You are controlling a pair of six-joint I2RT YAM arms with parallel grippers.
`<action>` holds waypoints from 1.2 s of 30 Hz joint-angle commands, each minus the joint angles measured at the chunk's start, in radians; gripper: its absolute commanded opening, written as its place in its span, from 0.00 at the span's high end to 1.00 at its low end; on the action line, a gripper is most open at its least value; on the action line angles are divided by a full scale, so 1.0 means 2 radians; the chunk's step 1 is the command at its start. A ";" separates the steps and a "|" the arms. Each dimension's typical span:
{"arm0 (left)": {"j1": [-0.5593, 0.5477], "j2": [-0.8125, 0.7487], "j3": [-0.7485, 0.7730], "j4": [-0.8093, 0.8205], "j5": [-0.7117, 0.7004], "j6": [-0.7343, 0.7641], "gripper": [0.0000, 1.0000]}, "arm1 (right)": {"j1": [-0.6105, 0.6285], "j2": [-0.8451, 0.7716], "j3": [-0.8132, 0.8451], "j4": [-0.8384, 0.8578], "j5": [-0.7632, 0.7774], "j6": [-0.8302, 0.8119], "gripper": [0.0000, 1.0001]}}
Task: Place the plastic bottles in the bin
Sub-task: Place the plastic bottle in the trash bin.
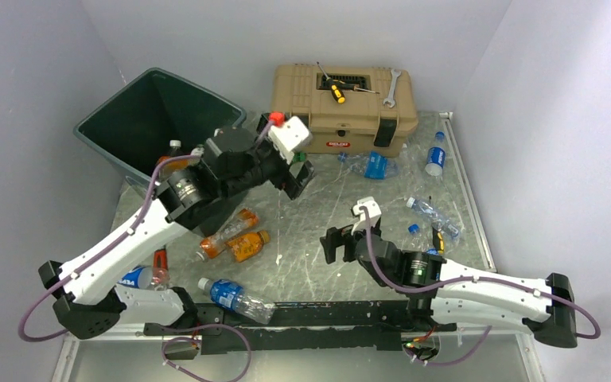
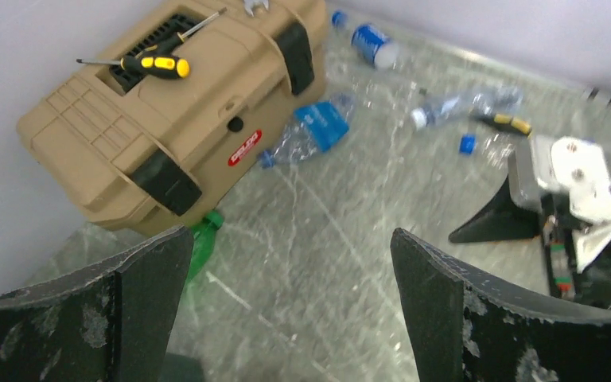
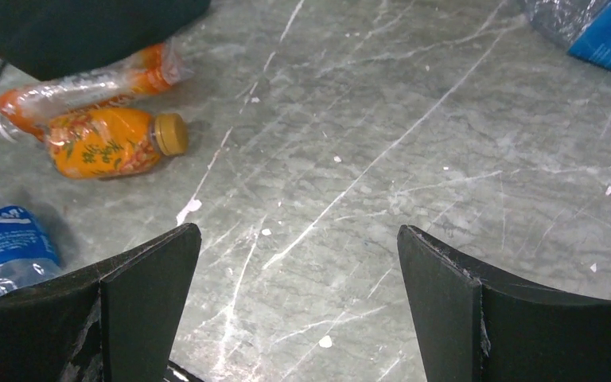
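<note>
The dark green bin (image 1: 104, 140) stands at the back left. My left gripper (image 1: 297, 177) (image 2: 290, 239) hangs open and empty over the table, right of the bin and in front of the toolbox; a green bottle (image 2: 204, 243) lies just past its left finger. My right gripper (image 1: 336, 244) (image 3: 298, 235) is open and empty, low over bare table mid-right. Two orange bottles (image 1: 237, 239) (image 3: 115, 143) lie left of it. A blue-labelled clear bottle (image 1: 235, 296) lies near the front. A crushed blue-labelled bottle (image 1: 375, 165) (image 2: 318, 127) lies before the toolbox.
A tan toolbox (image 1: 342, 119) at the back carries a yellow-handled screwdriver (image 1: 336, 90) and a wrench (image 1: 391, 86). More bottles (image 1: 435, 159) (image 1: 432, 215) lie along the right edge. A blue-labelled bottle (image 1: 139, 277) lies beside the left arm's base.
</note>
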 commanded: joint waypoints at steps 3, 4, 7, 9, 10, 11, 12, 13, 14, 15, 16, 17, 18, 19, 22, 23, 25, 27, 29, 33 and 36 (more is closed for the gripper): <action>-0.017 -0.067 -0.093 0.100 -0.066 0.169 0.00 | -0.002 0.041 0.012 0.002 0.013 0.025 0.01; -0.018 -0.079 -0.120 0.115 -0.072 0.179 0.01 | -0.002 0.046 0.009 0.001 0.018 0.033 0.01; -0.017 -0.110 -0.178 0.153 -0.088 0.191 0.00 | -0.009 0.060 0.010 -0.006 0.014 0.038 0.01; -0.018 -0.116 -0.172 0.132 -0.087 0.179 0.00 | -0.029 0.067 0.014 -0.015 -0.002 0.043 0.00; -0.018 -0.115 -0.162 0.117 -0.094 0.166 0.01 | -0.052 0.065 0.009 -0.004 -0.024 0.039 0.00; -0.018 -0.114 -0.152 0.100 -0.102 0.149 0.00 | -0.075 0.060 0.001 0.009 -0.056 0.035 0.00; -0.018 -0.113 -0.141 0.080 -0.106 0.128 0.01 | -0.094 0.053 -0.008 0.024 -0.098 0.030 0.00; -0.018 -0.114 -0.133 0.062 -0.104 0.115 0.00 | -0.110 0.045 -0.019 0.046 -0.143 0.021 0.01; -0.018 -0.116 -0.130 0.047 -0.099 0.106 0.01 | -0.121 0.039 -0.029 0.068 -0.193 0.009 0.01; -0.018 -0.121 -0.136 0.037 -0.091 0.102 0.00 | -0.124 0.039 -0.034 0.085 -0.243 -0.005 0.01; -0.018 -0.127 -0.141 0.038 -0.085 0.100 0.01 | -0.124 0.044 -0.037 0.096 -0.269 -0.011 0.01; -0.018 -0.135 -0.154 0.047 -0.082 0.098 0.01 | -0.123 0.053 -0.040 0.106 -0.289 -0.015 0.01; -0.018 -0.143 -0.167 0.058 -0.080 0.099 0.00 | -0.121 0.061 -0.040 0.112 -0.293 -0.017 0.03; -0.018 -0.151 -0.180 0.071 -0.078 0.100 0.01 | -0.112 0.068 -0.041 0.116 -0.272 -0.015 0.04; -0.018 -0.160 -0.200 0.084 -0.077 0.104 0.01 | -0.080 0.087 -0.042 0.132 -0.226 -0.019 0.04; -0.017 -0.159 -0.202 0.083 -0.080 0.104 0.01 | -0.070 0.096 -0.041 0.143 -0.225 -0.023 0.04; -0.018 -0.155 -0.203 0.082 -0.091 0.102 0.00 | -0.045 0.122 -0.034 0.156 -0.218 -0.032 0.04; -0.018 -0.154 -0.206 0.086 -0.098 0.096 0.00 | -0.017 0.156 -0.017 0.163 -0.209 -0.039 0.04; -0.018 -0.156 -0.212 0.098 -0.100 0.092 0.00 | -0.002 0.186 -0.004 0.172 -0.207 -0.043 0.04; -0.020 -0.166 -0.228 0.117 -0.109 0.094 0.00 | 0.009 0.216 0.003 0.206 -0.238 -0.045 0.05; -0.024 -0.174 -0.235 0.123 -0.125 0.100 0.01 | 0.015 0.237 0.013 0.219 -0.259 -0.046 0.06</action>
